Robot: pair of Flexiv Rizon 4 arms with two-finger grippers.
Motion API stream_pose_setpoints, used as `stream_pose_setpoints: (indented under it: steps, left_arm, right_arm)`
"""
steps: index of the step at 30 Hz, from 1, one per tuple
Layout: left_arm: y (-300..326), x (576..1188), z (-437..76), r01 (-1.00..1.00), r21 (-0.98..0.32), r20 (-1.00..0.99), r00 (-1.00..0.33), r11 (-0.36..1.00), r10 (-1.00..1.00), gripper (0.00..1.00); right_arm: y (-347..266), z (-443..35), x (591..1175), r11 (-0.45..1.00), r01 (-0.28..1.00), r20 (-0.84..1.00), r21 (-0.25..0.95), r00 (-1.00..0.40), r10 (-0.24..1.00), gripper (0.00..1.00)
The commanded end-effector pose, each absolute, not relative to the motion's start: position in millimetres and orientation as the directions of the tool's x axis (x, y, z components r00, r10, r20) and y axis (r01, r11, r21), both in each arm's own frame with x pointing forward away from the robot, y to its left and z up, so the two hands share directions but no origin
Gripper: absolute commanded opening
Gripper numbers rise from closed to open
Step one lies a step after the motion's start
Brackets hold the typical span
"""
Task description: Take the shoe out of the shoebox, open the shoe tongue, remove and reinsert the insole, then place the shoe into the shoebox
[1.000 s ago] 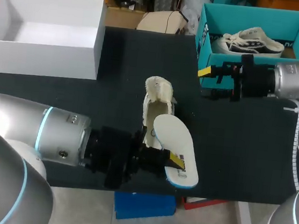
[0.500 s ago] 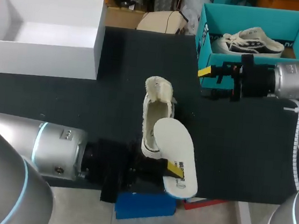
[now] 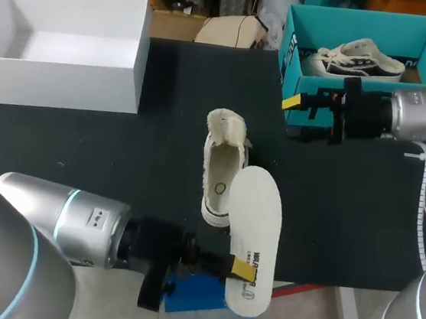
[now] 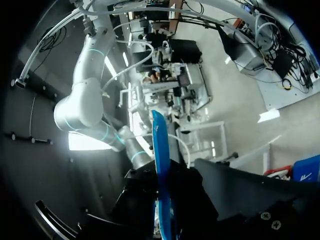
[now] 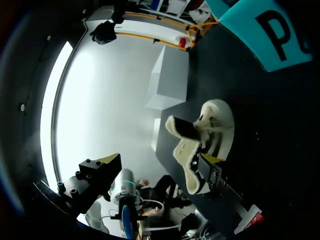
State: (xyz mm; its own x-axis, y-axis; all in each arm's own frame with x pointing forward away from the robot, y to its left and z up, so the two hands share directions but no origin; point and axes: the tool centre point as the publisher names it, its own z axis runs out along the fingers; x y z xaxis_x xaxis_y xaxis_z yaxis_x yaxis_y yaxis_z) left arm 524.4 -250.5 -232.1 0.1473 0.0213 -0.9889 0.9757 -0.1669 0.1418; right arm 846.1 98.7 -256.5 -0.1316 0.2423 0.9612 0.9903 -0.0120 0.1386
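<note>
- The left gripper (image 3: 243, 269) is clamped on the insole (image 3: 254, 241) near its printed end. In the left wrist view the insole (image 4: 161, 170) shows edge-on between the dark fingers.
- The left arm (image 3: 60, 219) comes in from the near left corner and is held level well above the table's (image 3: 122, 149) near edge.
- The insole is tilted, its held end past the table's near edge and its far end just beside the heel of the shoe (image 3: 223, 161). I cannot tell if they touch.
- The right gripper (image 5: 162, 159) is spread wide and empty.
- The right arm (image 3: 414, 113) reaches level from the right, with its gripper (image 3: 301, 116) in front of the teal shoebox (image 3: 294, 45).
- The cream shoe (image 5: 205, 135) lies ahead of it, apart.
- A second shoe (image 3: 355, 59) sits in the teal shoebox.
- A white box (image 3: 65, 35) stands at the far left.
</note>
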Motion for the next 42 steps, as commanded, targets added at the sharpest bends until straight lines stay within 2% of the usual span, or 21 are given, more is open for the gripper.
stream_pose_setpoints:
  steps: [1,14,42]
  left_arm:
    - [-244.6,533.4,-242.8,0.970,0.179,-0.984,0.178,-0.167,-0.019,0.00]
    - [-225.2,575.3,-263.9,0.982,0.143,-0.989,0.146,-0.125,0.019,0.00]
    - [-216.2,700.9,-271.7,0.980,0.179,-0.979,0.186,-0.090,0.082,0.00]
  right_arm:
    - [100.1,-257.4,845.9,-0.014,0.990,0.961,0.139,-0.132,0.243,1.00]
    - [100.1,-257.4,845.9,-0.014,0.990,0.961,0.139,-0.132,0.243,1.00]
    - [100.1,-257.4,845.9,-0.014,0.990,0.961,0.139,-0.132,0.243,1.00]
